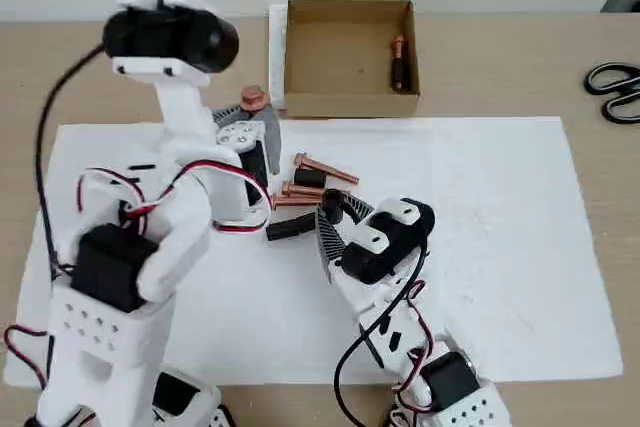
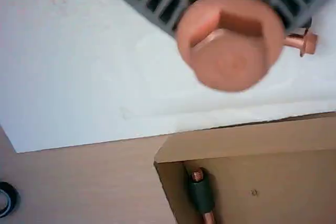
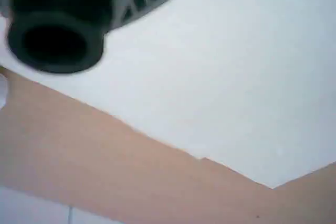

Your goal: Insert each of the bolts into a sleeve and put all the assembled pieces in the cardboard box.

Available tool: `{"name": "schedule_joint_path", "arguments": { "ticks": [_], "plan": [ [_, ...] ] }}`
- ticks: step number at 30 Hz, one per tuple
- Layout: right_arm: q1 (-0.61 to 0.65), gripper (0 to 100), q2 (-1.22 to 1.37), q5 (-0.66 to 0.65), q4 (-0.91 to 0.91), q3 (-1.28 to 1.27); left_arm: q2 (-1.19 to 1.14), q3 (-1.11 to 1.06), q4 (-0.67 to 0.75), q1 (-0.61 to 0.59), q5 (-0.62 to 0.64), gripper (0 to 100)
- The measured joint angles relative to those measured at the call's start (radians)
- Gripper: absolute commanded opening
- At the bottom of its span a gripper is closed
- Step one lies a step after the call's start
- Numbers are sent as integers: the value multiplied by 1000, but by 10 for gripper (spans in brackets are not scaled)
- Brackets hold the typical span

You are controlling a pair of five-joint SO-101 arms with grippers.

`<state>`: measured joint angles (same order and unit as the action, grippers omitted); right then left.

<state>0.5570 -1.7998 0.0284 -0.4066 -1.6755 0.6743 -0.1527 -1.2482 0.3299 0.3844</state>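
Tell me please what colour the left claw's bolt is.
The bolt is copper, clearest in left wrist view.

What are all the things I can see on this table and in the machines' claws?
cardboard box: one, brown, at the table's far side, open on top
assembled piece: one, copper bolt in a dark sleeve, inside the box
loose bolts: about three, copper, on the paper between the arms
loose sleeves: seemingly two, black, among those bolts
paper sheet: one, white, spread over the table
scissors: one pair, black handles, on the bare table beside the paper
table: one, light wood
left pincer: one, grey, shut on the held bolt, copper, near the box
right pincer: one, grey, shut on the held sleeve, black, over the paper
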Motion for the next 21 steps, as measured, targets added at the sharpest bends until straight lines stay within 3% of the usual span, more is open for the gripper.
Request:
{"name": "schedule_joint_path", "arguments": {
  "ticks": [7,21],
  "plan": [
    [8,5,0,0,0,0,52,-239,180,2,0,6],
    [69,5,0,0,3,0,58,-276,224,120,2,6]
  ]
}}
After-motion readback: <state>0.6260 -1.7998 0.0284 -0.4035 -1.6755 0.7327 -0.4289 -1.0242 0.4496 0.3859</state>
